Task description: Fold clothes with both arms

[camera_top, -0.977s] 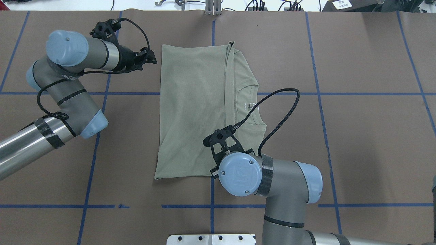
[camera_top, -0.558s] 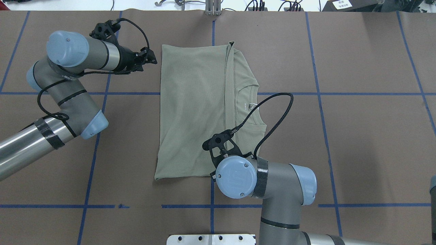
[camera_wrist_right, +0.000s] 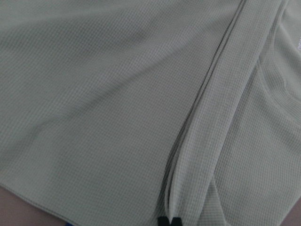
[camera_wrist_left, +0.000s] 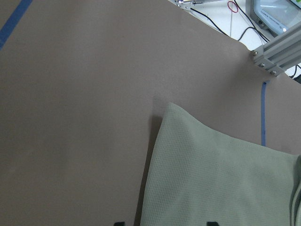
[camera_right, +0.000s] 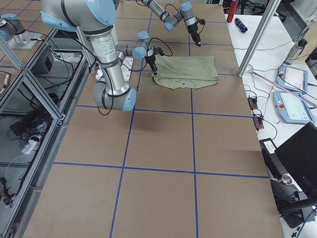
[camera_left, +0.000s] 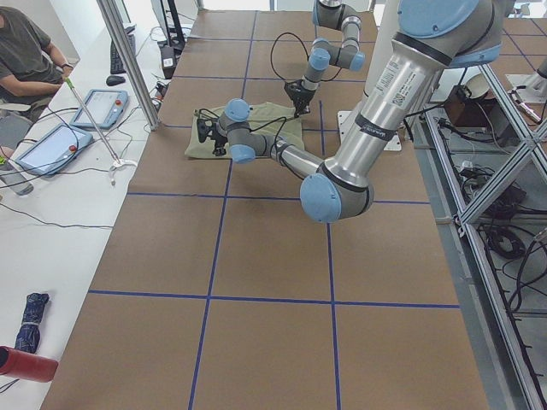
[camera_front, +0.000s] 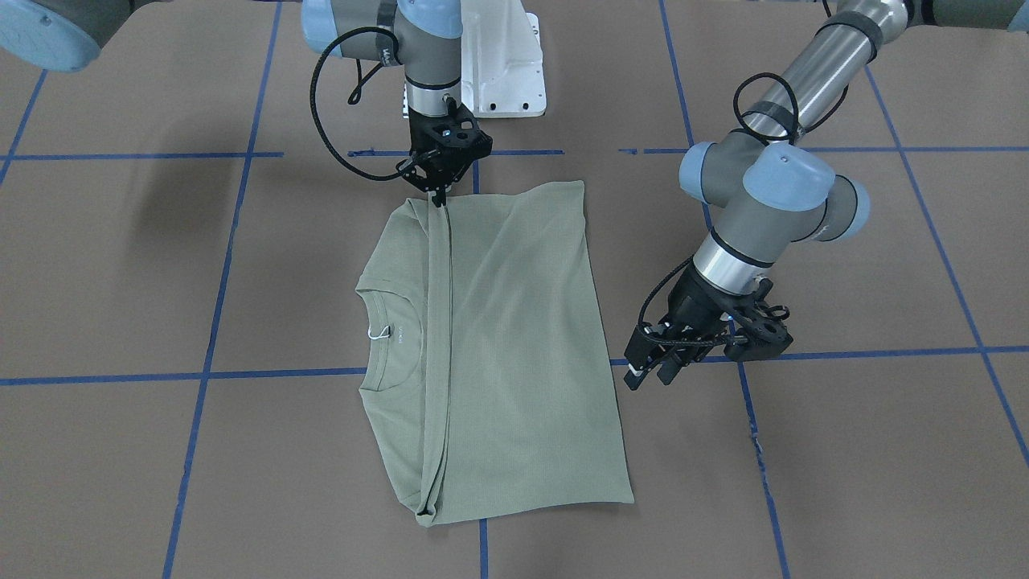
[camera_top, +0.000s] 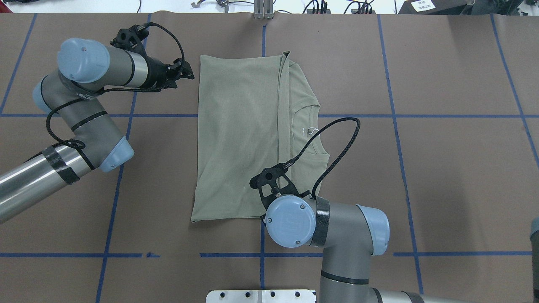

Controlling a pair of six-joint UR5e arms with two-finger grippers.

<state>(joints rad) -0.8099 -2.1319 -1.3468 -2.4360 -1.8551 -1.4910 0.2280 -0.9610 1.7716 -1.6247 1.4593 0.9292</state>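
The sage-green shirt [camera_top: 240,139] lies flat at the middle of the brown table [camera_top: 442,168], folded lengthwise, with its collar [camera_top: 303,110] toward 3 o'clock in the overhead view. The right gripper [camera_front: 438,199] stands at its 6 o'clock edge, jaws clenched on the end of the folded strip. The left gripper [camera_front: 649,374] hovers just beside the 10 o'clock corner, jaws spread and empty.
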